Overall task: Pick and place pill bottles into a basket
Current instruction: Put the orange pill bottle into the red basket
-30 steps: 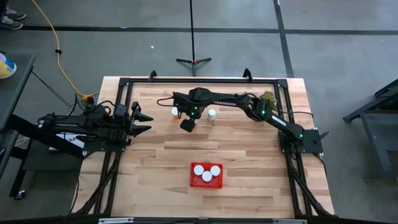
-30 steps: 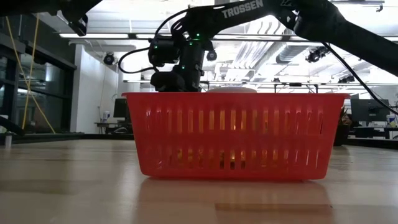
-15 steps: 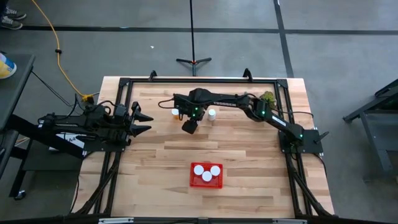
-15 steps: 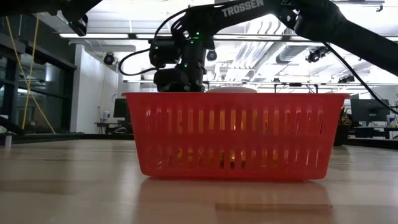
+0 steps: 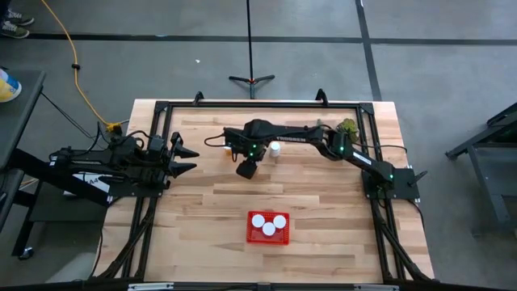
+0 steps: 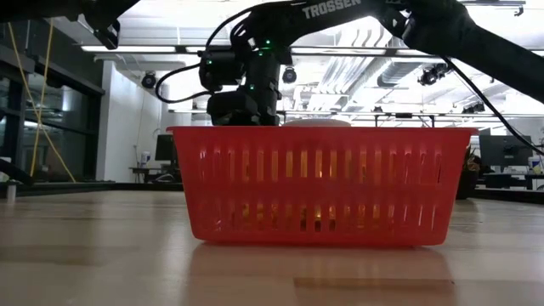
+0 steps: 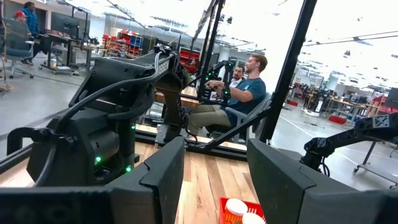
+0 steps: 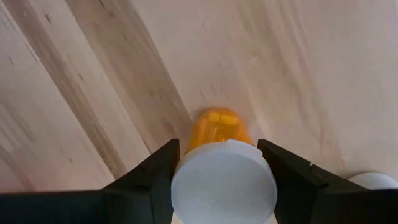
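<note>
My right gripper [image 8: 224, 171] points down over the far middle of the table, shut on a pill bottle [image 8: 219, 127] with an orange body and a white cap. In the low view it [image 6: 242, 106] shows behind the basket, its fingertips hidden. Another pill bottle [image 5: 275, 148] stands upright on the wood just right of it. The red basket [image 5: 268, 238] sits near the front edge with three white-capped bottles inside. My left gripper [image 5: 187, 158] waits open at the table's left edge, holding nothing. My right gripper pinches the bottle's white cap [image 8: 186, 186] between its two fingers, one on each side of the rim. The fingers come from above, pointing almost straight down. The bottle is upright below them, cap up. I cannot tell whether its base is on the wood.
A green leafy clump [image 5: 349, 127] lies at the far right by the black frame rail. A black metal frame [image 5: 242, 104] runs around the table's edges. Bare wood stretches between the held bottle and the basket [image 6: 323, 183]. People sit beyond the table in the left wrist view.
My right gripper has tipped a little and its wrist has edged slightly toward the table's front edge. The basket, its bottles and the loose bottle stay where they were.
</note>
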